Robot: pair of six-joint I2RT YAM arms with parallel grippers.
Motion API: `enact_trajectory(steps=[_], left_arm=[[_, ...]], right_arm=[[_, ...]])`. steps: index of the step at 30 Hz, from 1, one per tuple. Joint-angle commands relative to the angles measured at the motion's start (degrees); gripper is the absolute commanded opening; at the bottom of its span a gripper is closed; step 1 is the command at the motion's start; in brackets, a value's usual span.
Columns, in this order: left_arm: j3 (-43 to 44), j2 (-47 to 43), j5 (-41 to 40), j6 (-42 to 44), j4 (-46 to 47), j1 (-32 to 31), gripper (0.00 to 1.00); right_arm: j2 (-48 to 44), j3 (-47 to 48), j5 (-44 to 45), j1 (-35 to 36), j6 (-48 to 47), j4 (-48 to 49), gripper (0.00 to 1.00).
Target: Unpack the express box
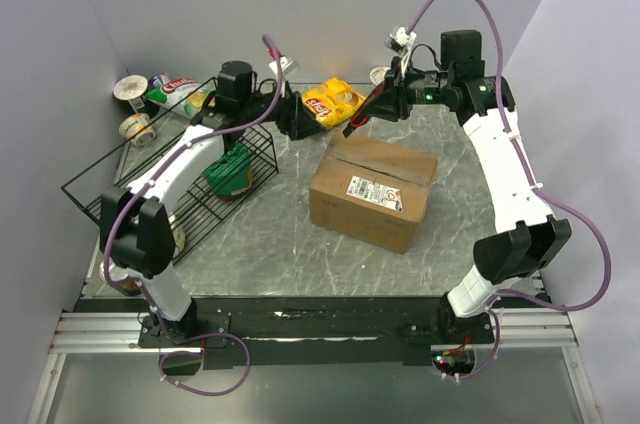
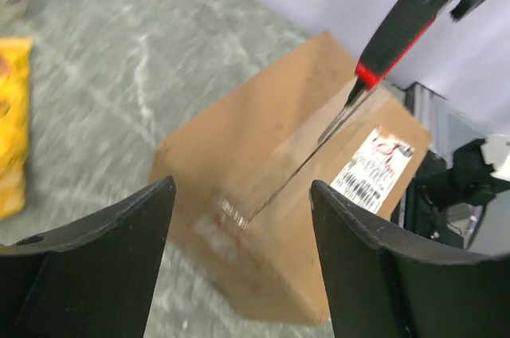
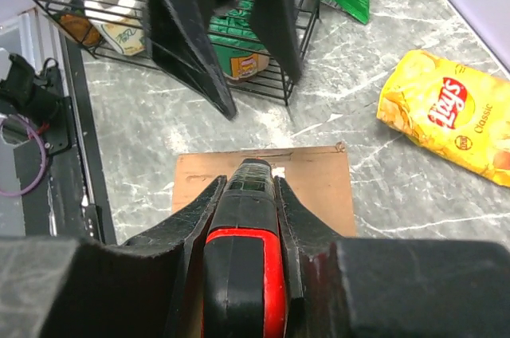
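The express box (image 1: 370,189) is a brown carton with a white label (image 1: 373,192), lying mid-table with its taped seam on top. My right gripper (image 1: 378,104) is shut on a black-and-red utility knife (image 3: 247,242). The knife's blade (image 2: 343,115) is above the box near its left end. The box also shows in the left wrist view (image 2: 271,178) and the right wrist view (image 3: 319,186). My left gripper (image 1: 298,116) is open and empty. It hovers just behind the box's far-left corner, with its fingers (image 2: 103,258) spread on either side of the box end.
A black wire basket (image 1: 150,184) at the left holds green packets and a cup. A yellow chips bag (image 1: 333,101) lies behind the box, between the two grippers. Cups (image 1: 130,89) and a green bag (image 1: 175,89) stand at the back left.
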Motion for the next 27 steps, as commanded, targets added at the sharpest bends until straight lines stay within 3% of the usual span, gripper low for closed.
enact_trajectory(steps=[1,5,9,12,27], left_arm=[[-4.74,-4.89,-4.24,2.12,-4.74,-0.51,0.75],[-7.91,-4.89,-3.54,-1.31,-4.56,-0.59,0.76],[-11.95,-3.93,-2.57,-4.30,-2.45,-0.59,0.77],[-13.19,-2.17,-2.31,-5.18,-2.09,-0.59,0.78],[-14.86,2.31,-2.48,-5.36,-2.09,-0.77,0.78]], right_arm=[[-0.10,-1.10,-3.09,-0.17,4.42,8.33,0.00],[-1.31,-4.24,-2.49,0.18,7.68,15.26,0.00],[-7.45,-16.96,-0.38,0.79,10.50,30.88,0.00],[-8.96,-22.52,-0.28,0.88,11.11,34.61,0.00],[-8.09,-26.06,-0.11,2.55,11.39,39.81,0.00]])
